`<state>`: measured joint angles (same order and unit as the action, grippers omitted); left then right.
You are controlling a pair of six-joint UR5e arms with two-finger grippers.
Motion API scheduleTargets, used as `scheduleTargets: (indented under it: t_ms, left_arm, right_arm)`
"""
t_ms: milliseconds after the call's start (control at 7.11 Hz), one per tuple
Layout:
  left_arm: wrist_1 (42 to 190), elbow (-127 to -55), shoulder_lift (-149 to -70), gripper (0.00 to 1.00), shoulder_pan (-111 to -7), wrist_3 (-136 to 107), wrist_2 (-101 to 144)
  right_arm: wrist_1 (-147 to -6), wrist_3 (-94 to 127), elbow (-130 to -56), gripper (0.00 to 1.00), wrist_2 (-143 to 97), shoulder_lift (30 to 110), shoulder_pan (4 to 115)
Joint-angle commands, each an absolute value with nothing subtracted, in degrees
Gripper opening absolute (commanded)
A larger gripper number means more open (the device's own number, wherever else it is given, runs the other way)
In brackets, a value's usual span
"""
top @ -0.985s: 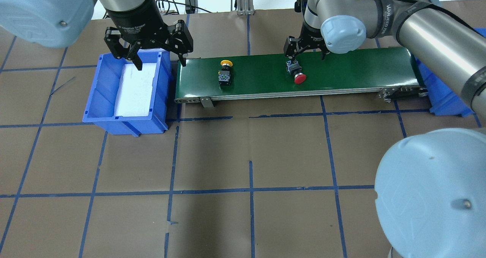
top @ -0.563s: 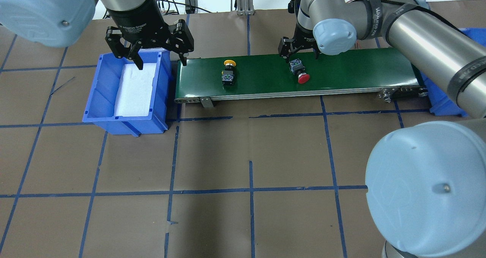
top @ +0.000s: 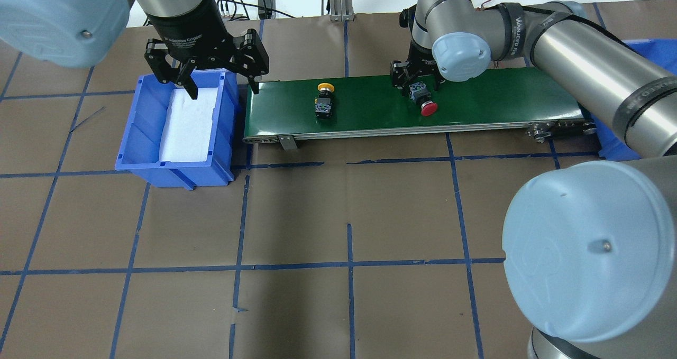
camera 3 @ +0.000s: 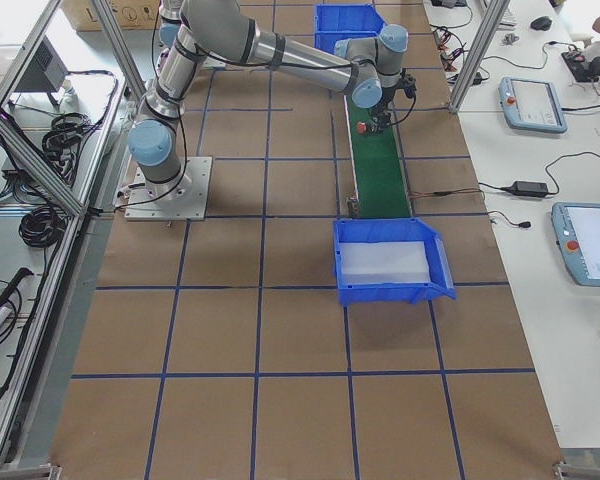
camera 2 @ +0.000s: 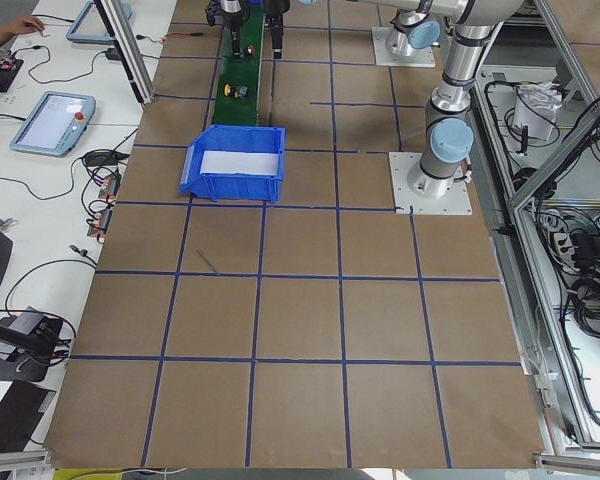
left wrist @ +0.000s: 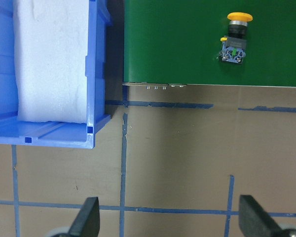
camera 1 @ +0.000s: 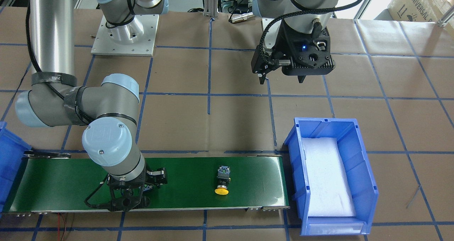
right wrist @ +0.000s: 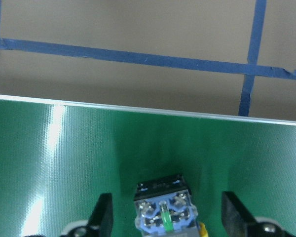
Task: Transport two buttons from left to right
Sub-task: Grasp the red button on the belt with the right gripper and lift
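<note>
Buttons, 2 of them, lie on their sides on the green conveyor belt (top: 502, 92) that runs across the far part of the table (top: 349, 205). The red button (top: 423, 100) is near the middle of the belt, its cap turned toward the robot's side and its black-grey block toward the far edge. The right tool (top: 417, 81) sits low over that block with its 2 fingers (right wrist: 102, 217) spread open, 1 on each side. The wrist view shows green belt between each finger and the block, so it grips nothing. The yellow button (top: 323, 100) lies nearer the belt's left end, cap toward the far edge, well apart from the red one. The left tool (left wrist: 170, 219) hangs above bare table on the robot's side of the belt, near a blue bin (top: 132, 131), its fingers spread wide and empty. A white foam pad (top: 188, 118) lines that bin. A second blue bin (top: 616, 142) sits at the belt's right end, partly hidden by the right arm.
</note>
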<state>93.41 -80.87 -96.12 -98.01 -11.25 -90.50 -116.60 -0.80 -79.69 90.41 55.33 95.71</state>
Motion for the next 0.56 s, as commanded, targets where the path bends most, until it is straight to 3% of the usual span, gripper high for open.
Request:
scheduleTargets:
  t_ms: [0,422]
  left_arm:
    - [93.43,-80.42,-96.33,1.00,-97.91,-11.16,-90.53]
    - [93.43,-80.42,-96.15,1.00,-97.73,-10.02,-90.62]
  right_arm:
    - [-116.63,-0.88,-79.19,0.09,90.53,55.46,95.71]
    - [-112.71,-1.41,-75.17,0.07,92.02,56.34,94.66]
